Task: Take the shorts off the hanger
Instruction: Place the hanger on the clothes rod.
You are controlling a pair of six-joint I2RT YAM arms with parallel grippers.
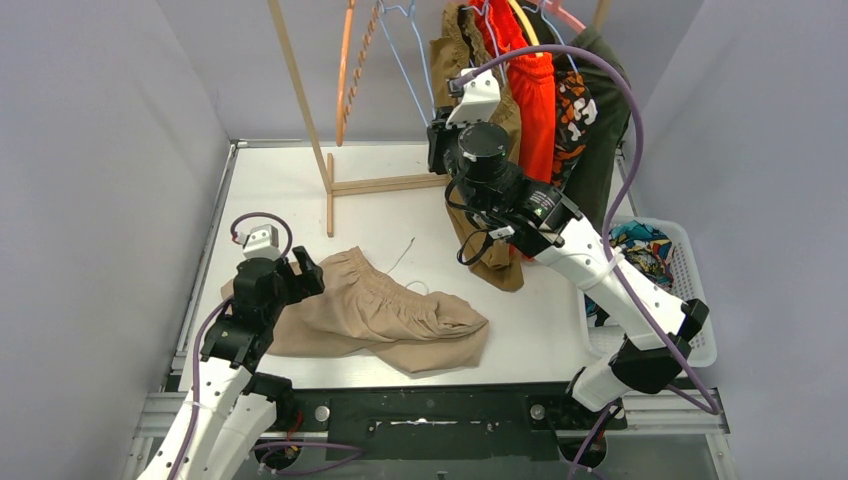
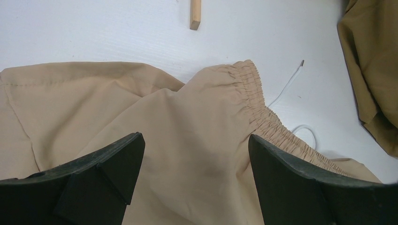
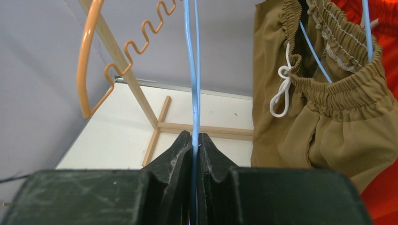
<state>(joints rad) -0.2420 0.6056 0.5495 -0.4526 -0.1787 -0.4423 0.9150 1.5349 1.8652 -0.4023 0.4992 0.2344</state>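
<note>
Beige shorts (image 1: 372,312) lie spread on the white table. My left gripper (image 1: 300,275) hovers open well above them, with nothing between its fingers (image 2: 195,138). My right gripper (image 1: 437,130) is raised at the rack and shut on the lower wire of an empty blue hanger (image 3: 190,70), which runs between its closed fingers (image 3: 195,138). Brown shorts (image 3: 324,108) with a white drawstring (image 3: 283,91) hang just right of it on another blue hanger. Bright red (image 1: 530,85), camouflage (image 1: 573,110) and dark green (image 1: 602,130) shorts hang further right.
A wooden rack (image 1: 300,100) stands at the back with its foot (image 1: 385,184) on the table. An empty orange hanger (image 1: 347,70) hangs left of the blue one. A white basket (image 1: 692,290) at the right holds comic-print shorts (image 1: 640,248).
</note>
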